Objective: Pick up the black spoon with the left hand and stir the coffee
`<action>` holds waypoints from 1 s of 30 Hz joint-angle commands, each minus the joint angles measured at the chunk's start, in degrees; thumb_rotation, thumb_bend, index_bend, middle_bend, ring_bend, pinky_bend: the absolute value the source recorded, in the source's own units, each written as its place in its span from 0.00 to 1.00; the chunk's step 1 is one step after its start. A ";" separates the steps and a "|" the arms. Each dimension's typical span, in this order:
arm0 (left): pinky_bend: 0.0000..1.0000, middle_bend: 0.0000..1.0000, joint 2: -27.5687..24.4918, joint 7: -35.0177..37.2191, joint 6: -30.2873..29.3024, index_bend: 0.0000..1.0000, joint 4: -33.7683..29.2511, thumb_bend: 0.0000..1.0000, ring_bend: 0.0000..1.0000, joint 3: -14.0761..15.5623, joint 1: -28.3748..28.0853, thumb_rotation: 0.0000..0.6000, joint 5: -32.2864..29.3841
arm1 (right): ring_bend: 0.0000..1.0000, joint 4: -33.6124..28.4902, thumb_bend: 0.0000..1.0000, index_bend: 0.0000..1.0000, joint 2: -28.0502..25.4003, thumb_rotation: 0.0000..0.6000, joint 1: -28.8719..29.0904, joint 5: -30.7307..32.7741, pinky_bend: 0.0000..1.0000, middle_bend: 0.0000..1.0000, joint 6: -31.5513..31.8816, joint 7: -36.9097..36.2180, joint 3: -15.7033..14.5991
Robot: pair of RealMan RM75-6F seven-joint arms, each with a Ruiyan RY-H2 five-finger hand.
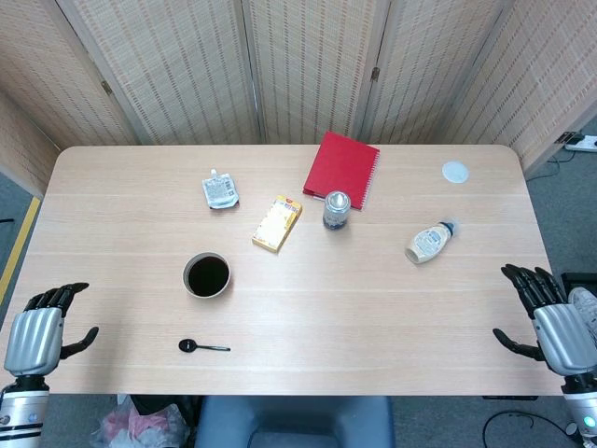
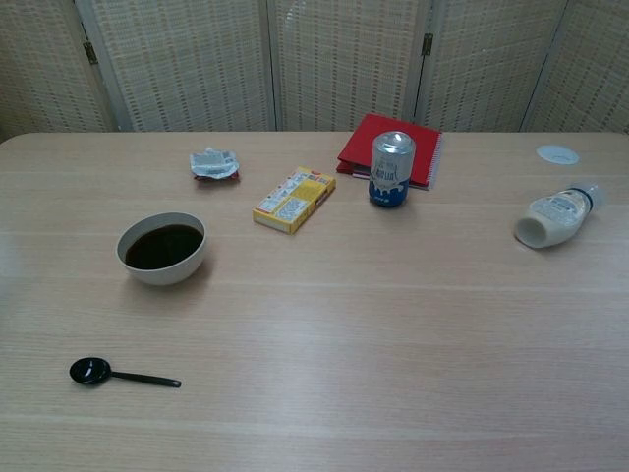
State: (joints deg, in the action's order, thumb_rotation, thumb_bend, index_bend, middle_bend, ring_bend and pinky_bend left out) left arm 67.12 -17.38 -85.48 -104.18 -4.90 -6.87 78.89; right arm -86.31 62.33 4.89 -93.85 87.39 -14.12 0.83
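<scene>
Your left hand [image 1: 37,329] sits off the near-left corner of the tabletop [image 1: 373,308], fingers apart and lightly curled, thumb out toward the table, holding nothing. Your right hand [image 1: 550,317] mirrors it off the near-right corner — fingers spread, nothing in it. Only the head view shows either hand; the chest view catches neither.

The black spoon [image 1: 201,346] lies flat on the tabletop near the front edge, closer to your left hand than to your right but well apart from it. Its long axis runs roughly parallel to that front edge: the round bowl end points toward your left side, the thin handle toward the right. In the chest view the spoon [image 2: 118,374] shows the same way, handle dipping slightly toward you.

The cup of coffee [image 1: 206,275] stands upright just beyond the spoon, apart from it, filled with dark liquid; the chest view shows it as a pale round cup [image 2: 162,248].

Farther back you have a small crumpled pouch [image 1: 219,190], a yellow box [image 1: 277,223] lying flat, a silver-topped can [image 2: 391,169] with a blue-and-white label — its writing too small to read — standing at the front edge of a red notebook [image 1: 341,168], a white bottle [image 1: 429,242] on its side, and a white lid [image 1: 455,171] near the far-right corner.
</scene>
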 commanded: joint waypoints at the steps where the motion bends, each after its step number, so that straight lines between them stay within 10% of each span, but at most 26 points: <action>1: 0.31 0.31 -0.01 0.12 -0.02 0.27 0.11 0.26 0.29 -0.01 0.02 1.00 0.04 | 0.09 -0.18 0.13 0.00 -0.14 1.00 -0.07 0.21 0.08 0.09 0.00 0.05 0.03; 30: 0.31 0.31 0.30 5.49 2.49 0.30 0.98 0.26 0.29 0.44 -2.26 1.00 4.74 | 0.10 -0.89 0.13 0.00 -0.46 1.00 -1.00 -0.01 0.08 0.09 2.43 0.35 0.19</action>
State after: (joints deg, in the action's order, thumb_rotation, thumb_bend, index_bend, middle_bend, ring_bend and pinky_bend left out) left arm 67.28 -12.48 -83.40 -103.32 -4.55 -8.72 83.00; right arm -87.20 61.87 3.88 -93.86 89.83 -13.77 1.02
